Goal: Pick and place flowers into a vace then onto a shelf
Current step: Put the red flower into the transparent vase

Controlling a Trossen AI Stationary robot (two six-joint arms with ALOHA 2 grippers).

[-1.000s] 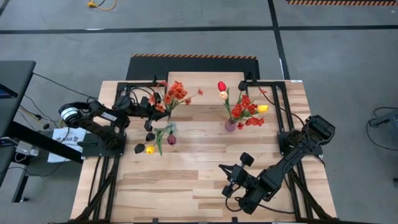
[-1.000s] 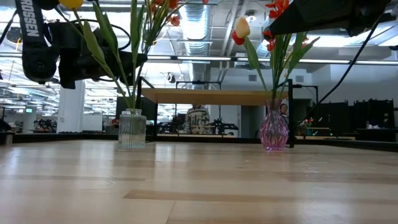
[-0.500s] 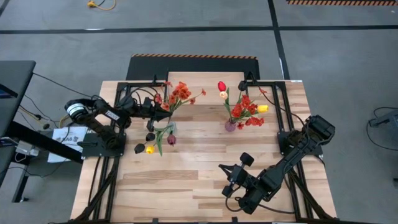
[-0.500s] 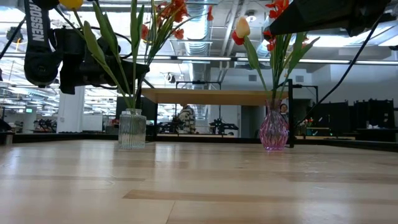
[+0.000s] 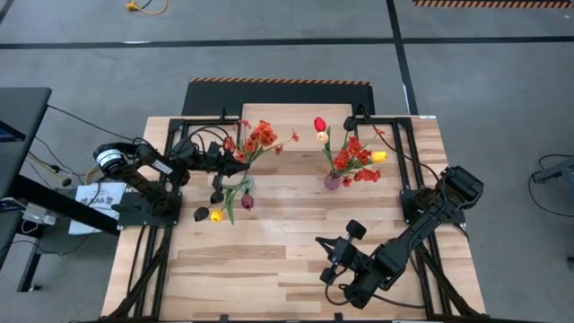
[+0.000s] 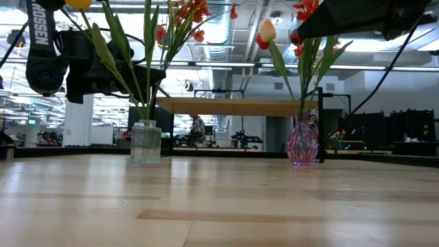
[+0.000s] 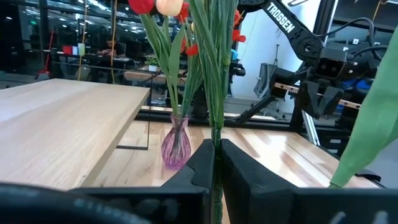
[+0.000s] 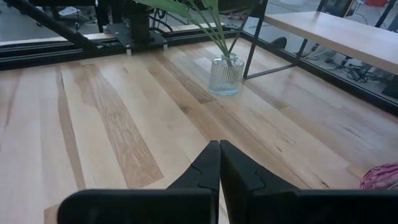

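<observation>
Left tool [image 7: 216, 163] pinching green flower stems [image 7: 214, 74] above clear vase [image 5: 244, 186], upper left of high view; right tool [image 8: 219, 163] pressed together, lower right over counter [image 5: 269, 260]; pink vase [image 5: 333, 181] near shelf [image 5: 296, 115]

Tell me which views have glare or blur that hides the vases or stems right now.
Low view: bright ceiling lights behind leave the left arm dark, though the clear vase and pink vase read well. Left wrist view: the held stem is sharp, while a green leaf close by is blurred. Right wrist view: even light, clear vase sharp. High view: even light, no glare.
</observation>
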